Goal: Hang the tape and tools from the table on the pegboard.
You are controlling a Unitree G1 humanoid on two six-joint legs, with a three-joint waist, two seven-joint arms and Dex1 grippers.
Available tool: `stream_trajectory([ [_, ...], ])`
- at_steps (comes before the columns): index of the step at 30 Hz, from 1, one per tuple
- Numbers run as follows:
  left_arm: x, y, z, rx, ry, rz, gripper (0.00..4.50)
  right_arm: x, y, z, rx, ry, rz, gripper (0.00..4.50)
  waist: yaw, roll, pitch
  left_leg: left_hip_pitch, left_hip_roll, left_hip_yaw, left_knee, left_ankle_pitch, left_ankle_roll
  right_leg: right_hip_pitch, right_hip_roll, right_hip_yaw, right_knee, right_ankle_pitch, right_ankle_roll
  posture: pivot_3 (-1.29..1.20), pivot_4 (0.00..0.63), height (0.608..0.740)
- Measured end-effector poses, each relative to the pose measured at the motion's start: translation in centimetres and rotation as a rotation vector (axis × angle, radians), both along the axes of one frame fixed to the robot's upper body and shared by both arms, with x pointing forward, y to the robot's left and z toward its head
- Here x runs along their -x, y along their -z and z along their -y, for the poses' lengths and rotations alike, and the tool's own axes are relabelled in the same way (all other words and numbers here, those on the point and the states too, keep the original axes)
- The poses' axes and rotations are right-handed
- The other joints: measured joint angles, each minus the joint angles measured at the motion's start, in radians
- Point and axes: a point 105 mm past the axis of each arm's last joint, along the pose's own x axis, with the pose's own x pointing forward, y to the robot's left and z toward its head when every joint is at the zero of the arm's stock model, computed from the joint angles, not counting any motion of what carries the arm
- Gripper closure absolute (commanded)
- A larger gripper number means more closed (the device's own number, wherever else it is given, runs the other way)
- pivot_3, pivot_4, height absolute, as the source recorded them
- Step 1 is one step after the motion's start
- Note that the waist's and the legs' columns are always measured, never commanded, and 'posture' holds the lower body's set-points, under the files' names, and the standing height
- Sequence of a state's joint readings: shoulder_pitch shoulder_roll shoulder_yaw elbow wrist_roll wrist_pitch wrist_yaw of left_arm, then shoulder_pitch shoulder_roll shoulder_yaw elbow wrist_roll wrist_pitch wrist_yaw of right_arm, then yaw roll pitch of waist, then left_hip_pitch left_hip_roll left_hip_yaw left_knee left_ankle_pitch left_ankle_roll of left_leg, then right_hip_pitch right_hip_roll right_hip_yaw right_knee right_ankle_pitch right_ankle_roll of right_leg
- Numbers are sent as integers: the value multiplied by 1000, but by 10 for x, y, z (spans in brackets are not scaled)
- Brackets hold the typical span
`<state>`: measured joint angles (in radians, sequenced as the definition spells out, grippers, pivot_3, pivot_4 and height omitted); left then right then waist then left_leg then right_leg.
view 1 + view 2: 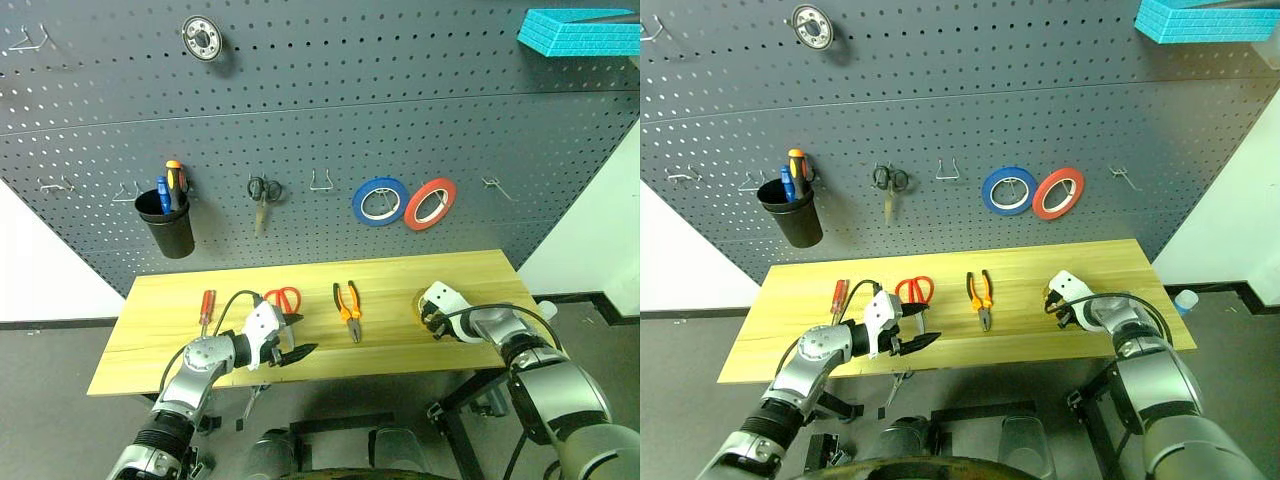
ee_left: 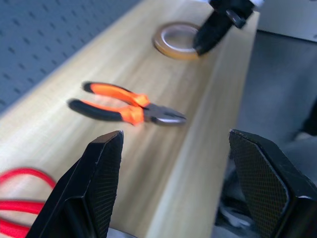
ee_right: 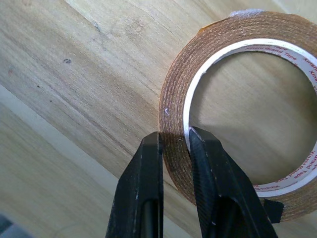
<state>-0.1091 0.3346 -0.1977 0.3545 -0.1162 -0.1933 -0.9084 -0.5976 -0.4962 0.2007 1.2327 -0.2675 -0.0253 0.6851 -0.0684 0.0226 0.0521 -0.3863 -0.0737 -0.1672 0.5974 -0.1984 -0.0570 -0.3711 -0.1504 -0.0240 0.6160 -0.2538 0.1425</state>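
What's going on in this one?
The right tool has closed on the wall of the tape, which lies flat on the table. The left tool hangs open near the table's front edge. The pliers, scissors and screwdriver lie on the table, not yet on the pegboard.

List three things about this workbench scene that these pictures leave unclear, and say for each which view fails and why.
1. The tape: in the head views the right hand covers most of it.
2. The red scissors: the left hand hides the blades; the left wrist view cuts them off at its edge.
3. The print on the tape's core in the right wrist view: too small to read, partly cropped.
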Motion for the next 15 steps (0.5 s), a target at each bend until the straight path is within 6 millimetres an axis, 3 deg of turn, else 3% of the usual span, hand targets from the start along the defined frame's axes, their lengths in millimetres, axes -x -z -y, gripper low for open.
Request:
stream_trajectory([
  [6, -8, -19, 5, 57, -44, 149, 953, 18, -9, 42, 208, -66, 239, 4050, 24, 0, 1, -2, -1, 2, 0, 0, 0, -2, -1, 2, -2, -1, -1, -91, 23, 740],
  [10, -15, -33, 26, 156, -3, 194, 953, 18, -30, 46, 328, -133, 419, 4050, 20, -3, 3, -3, 0, 5, 1, 0, 0, -3, -1, 3, -3, -1, -1, -135, 22, 740],
  [15, -28, -50, 48, 219, 57, 237, 953, 3, -71, 51, 474, -177, 648, 4050, 5, -5, 4, -5, 0, 7, 9, -1, 1, -1, -1, 3, -3, -1, -1, -169, 11, 740],
])
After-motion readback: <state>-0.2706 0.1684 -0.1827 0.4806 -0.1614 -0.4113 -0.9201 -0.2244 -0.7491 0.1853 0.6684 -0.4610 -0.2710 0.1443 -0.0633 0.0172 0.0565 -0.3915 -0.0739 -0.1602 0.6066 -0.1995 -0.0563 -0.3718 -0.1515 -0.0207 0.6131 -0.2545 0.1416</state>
